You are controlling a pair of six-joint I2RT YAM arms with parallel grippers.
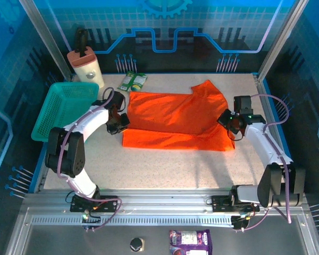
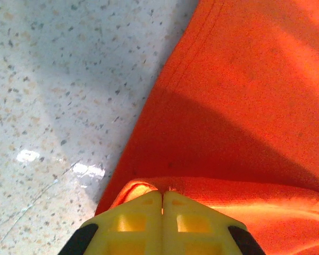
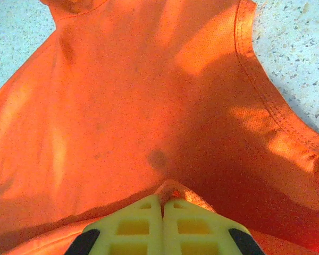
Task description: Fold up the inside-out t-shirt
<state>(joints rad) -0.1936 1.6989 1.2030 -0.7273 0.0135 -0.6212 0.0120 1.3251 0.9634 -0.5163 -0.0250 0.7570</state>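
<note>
Shirt (image 1: pixel 178 119): orange-red, lying spread on the table (image 1: pixel 165 170), about mid-table and between my two arms. One sleeve points toward the far right corner. A flatter strip of cloth runs along its near edge.

Left gripper (image 2: pixel 162 197): at the shirt's left edge. Jaws pressed together, no gap between the yellow fingers. A small raised fold of the shirt's edge sits pinched at the tips. Bare speckled table lies just to the left of the hem.

Right gripper (image 3: pixel 162 202): at the shirt's right edge, near the sleeve. Jaws likewise clamped flush together, with a small hump of orange cloth caught at the tips. A stitched hem curves past on the right side of this view, with table beyond it.

Surroundings: basket (image 1: pixel 64 109), teal, tilted over the table's left edge, clear of the shirt. Green packet (image 1: pixel 133 81) at the far edge, just beyond the shirt's far left corner.
</note>
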